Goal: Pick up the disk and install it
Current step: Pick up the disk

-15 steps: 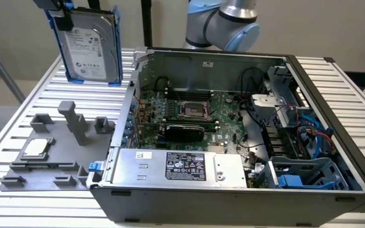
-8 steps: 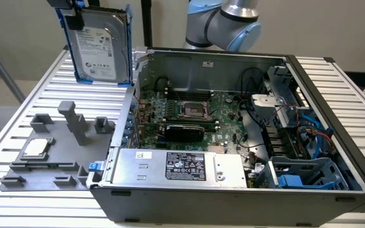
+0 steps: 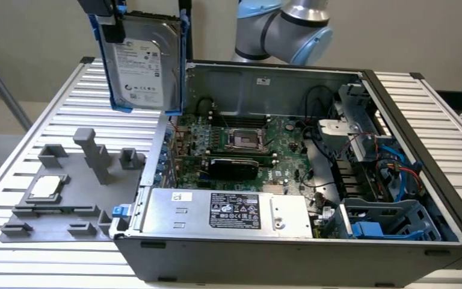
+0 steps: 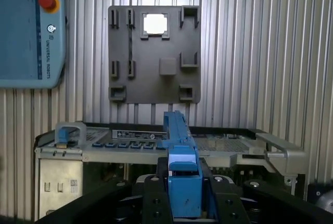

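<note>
Currently held: the disk (image 3: 144,66), with the jaws of the gripper (image 4: 183,206) clamped on its blue carrier. The wrist view shows the carrier's edge standing between the dark fingers (image 4: 155,199).
Disk look: a flat silver-grey drive whose white label with dark print faces the exterior camera. Bright blue plastic frames both long sides and the lower end.
Disk pose: upright and slightly tilted, gripped at its upper end, touching nothing below.
Disk place: in the air at the exterior view's upper left, above the left wall of the open computer case (image 3: 295,265).
Inside the case: a green motherboard (image 3: 287,156) lies in the middle. A grey power-supply box (image 3: 175,220) with a black label runs along the near side.
Near corner: a drive cage (image 3: 391,214) with blue parts sits at the exterior view's lower right. Blue and dark cables (image 3: 403,174) bunch just behind it.
Between disk and cage: the motherboard and the power-supply box.
Beside the case: a grey fixture plate (image 3: 62,220) carries a square CPU chip (image 3: 46,186) on the slatted table (image 3: 86,102).
Behind: the arm (image 3: 291,30) rises past the case's rear wall.
Wrist view extra: a blue teach pendant (image 4: 26,37) lies on the table near the plate.
</note>
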Robot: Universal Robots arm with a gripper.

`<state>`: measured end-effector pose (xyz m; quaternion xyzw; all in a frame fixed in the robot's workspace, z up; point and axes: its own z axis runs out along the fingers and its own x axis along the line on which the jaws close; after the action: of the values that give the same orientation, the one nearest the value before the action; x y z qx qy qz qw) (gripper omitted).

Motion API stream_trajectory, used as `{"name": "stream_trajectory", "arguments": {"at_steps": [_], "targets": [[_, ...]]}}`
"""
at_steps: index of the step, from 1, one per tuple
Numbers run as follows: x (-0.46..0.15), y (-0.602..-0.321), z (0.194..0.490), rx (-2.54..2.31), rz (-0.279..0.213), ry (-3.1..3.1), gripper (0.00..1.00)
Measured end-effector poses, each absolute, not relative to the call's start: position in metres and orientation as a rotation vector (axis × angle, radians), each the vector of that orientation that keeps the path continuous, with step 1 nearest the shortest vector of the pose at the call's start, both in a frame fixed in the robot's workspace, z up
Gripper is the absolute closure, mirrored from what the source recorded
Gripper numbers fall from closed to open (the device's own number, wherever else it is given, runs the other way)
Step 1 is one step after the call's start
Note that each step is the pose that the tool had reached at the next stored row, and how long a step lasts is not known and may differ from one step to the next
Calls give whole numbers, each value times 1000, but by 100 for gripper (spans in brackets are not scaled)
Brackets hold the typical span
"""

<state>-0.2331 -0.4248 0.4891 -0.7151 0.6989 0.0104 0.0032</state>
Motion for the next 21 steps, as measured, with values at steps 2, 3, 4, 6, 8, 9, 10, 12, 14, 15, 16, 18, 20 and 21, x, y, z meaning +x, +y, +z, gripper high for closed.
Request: {"name": "stream_trajectory", "arguments": {"at_steps": [2, 3, 4, 6, 8, 9, 10, 12, 14, 15, 16, 18, 20, 21], "targets": [[-224, -429, 489, -2241, 34, 2190, 67], [-220, -430, 489, -2240, 36, 2189, 67], [-216, -432, 489, -2239, 37, 2188, 67], [-207, -435, 489, -2237, 40, 2187, 67], [-198, -439, 489, -2235, 42, 2184, 67], [-193, -440, 489, -2234, 44, 2183, 67], [-189, -442, 489, -2233, 45, 2182, 67], [-181, -445, 489, -2231, 46, 2179, 67], [-173, -449, 489, -2228, 48, 2176, 67], [-169, -450, 489, -2226, 49, 2175, 67], [-165, -452, 489, -2225, 50, 2174, 67], [-158, -455, 489, -2221, 49, 2169, 67], [-152, -459, 489, -2214, 39, 2163, 67], [-150, -461, 489, -2210, 31, 2158, 67]]}}
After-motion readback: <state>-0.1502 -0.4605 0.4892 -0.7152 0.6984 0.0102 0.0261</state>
